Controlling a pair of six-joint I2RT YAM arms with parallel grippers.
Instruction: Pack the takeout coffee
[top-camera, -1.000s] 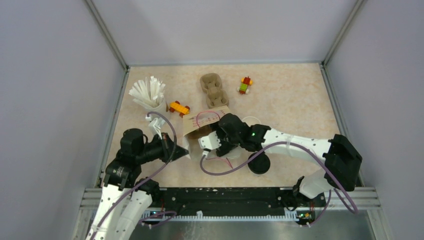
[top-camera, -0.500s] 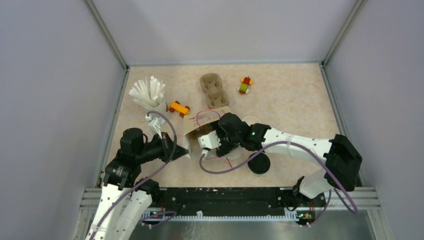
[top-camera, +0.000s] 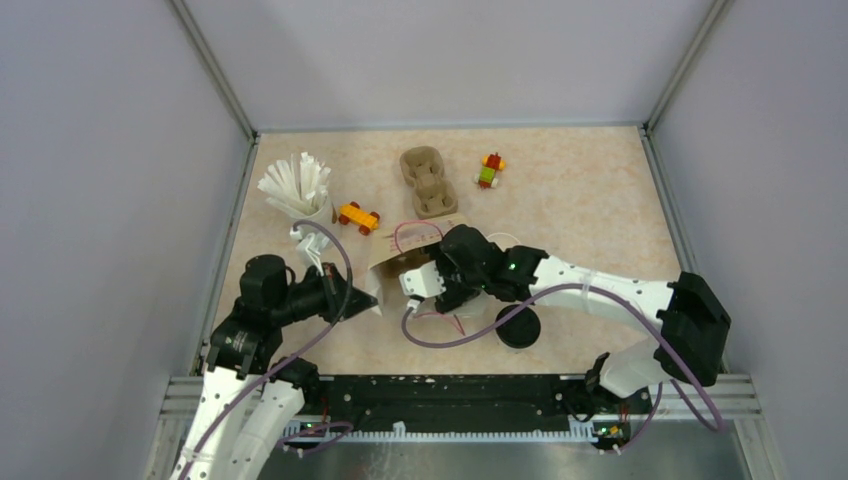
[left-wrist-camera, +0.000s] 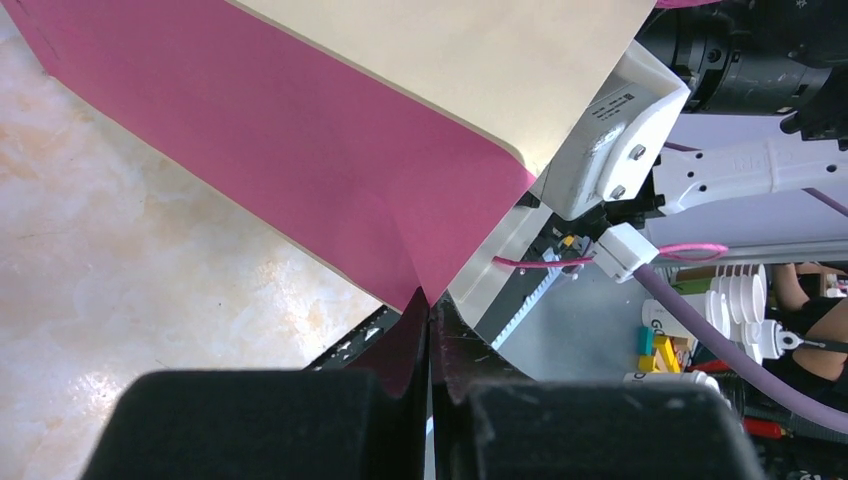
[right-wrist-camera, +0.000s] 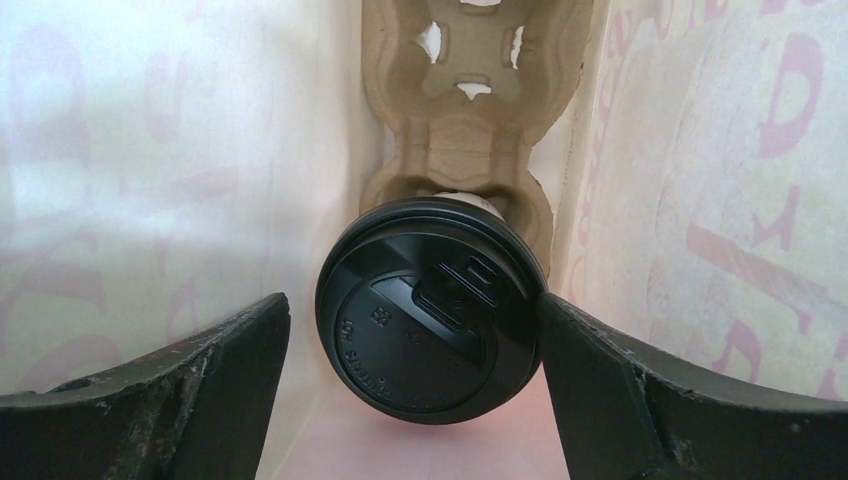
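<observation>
The right gripper (right-wrist-camera: 412, 300) is reaching into the cream-and-pink paper bag (top-camera: 392, 252) at the centre of the overhead view, its jaws standing wide apart. In the right wrist view they are flanking the takeout coffee, a paper cup under a flat round black plastic lid (right-wrist-camera: 432, 335). The finger at the right of the frame is lying against the lid's edge, while the one at the left is showing a clear gap, so nothing is being grasped. The cup is sitting in the nearer pocket of a brown moulded-pulp tray (right-wrist-camera: 465, 130) inside the bag, in the middle of that frame; the pocket above it appears vacant. The left gripper (left-wrist-camera: 430, 330) is clamping a corner of the bag, pinching the pink paper at the bottom centre of the left wrist view and apparently holding the mouth open. Judgement: the placing of this cup appears complete and the step in hand is the release. The next move is calling for a straight withdrawal of the right arm, without snagging the lid or the bag walls. A second round black lid (top-camera: 518, 327) is lying at the lower centre-right of the overhead view; whether a cup is standing beneath it cannot be told.
</observation>
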